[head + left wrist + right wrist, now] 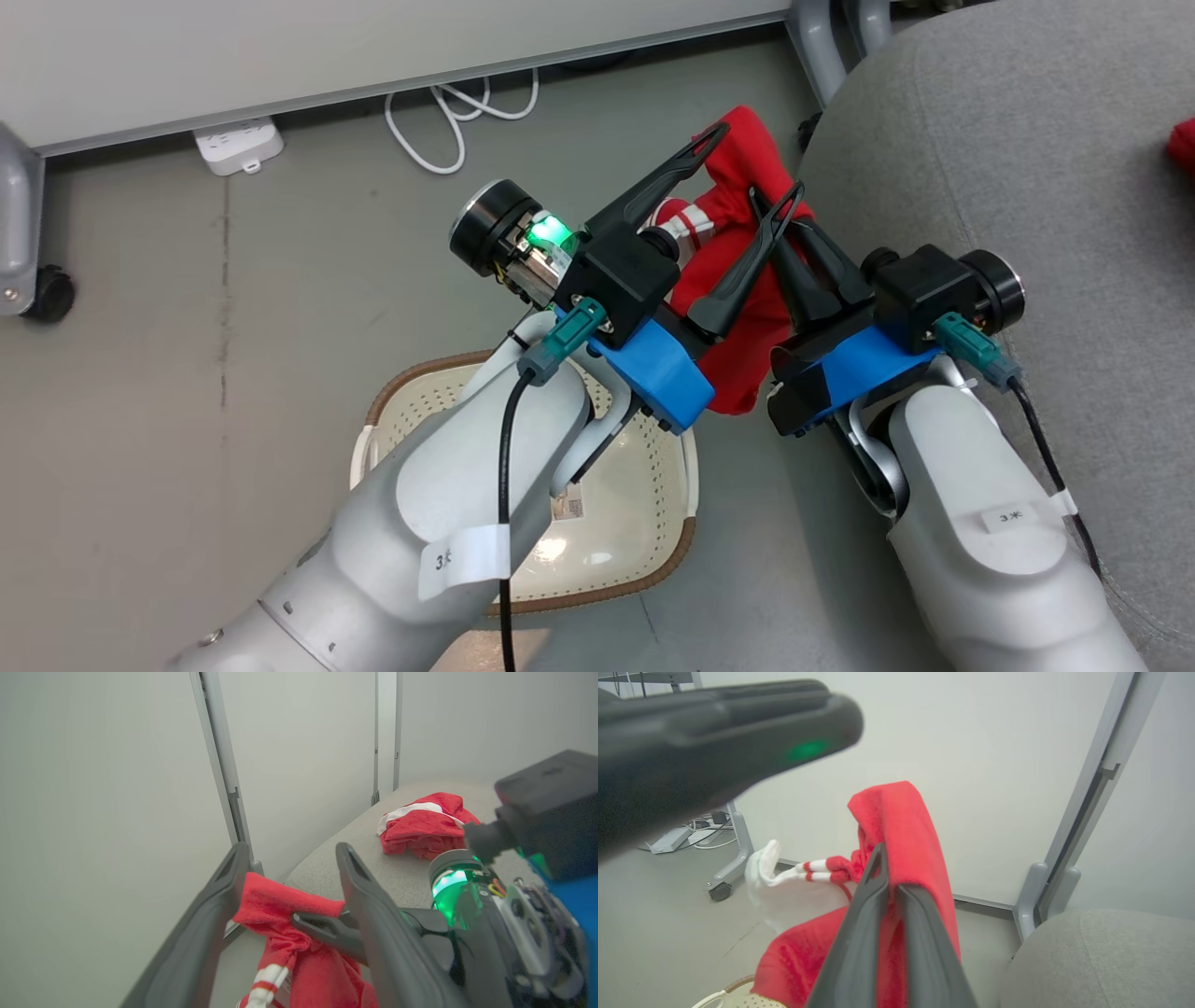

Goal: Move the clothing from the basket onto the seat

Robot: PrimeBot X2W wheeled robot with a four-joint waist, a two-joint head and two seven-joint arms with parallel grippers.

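A red garment point(738, 243) with white stripes hangs in the air between the basket and the seat, with my right gripper point(780, 233) shut on it. In the right wrist view the closed right gripper point(882, 858) pinches the red garment point(901, 821) near its top fold. My left gripper point(752, 168) is open, one finger on each side of the hanging cloth without closing on it, as the left wrist view shows around the left gripper point(292, 851). The cream basket point(653, 560) sits on the floor under my left forearm. Another red garment point(420, 830) lies on the grey seat point(1027, 187).
A white power strip point(238, 145) and a looped white cable point(457, 121) lie on the floor by the wall. A caster wheel point(51, 291) stands at the far left. Grey metal frame legs point(822, 37) rise beside the seat's corner. A paper label point(567, 507) lies inside the basket.
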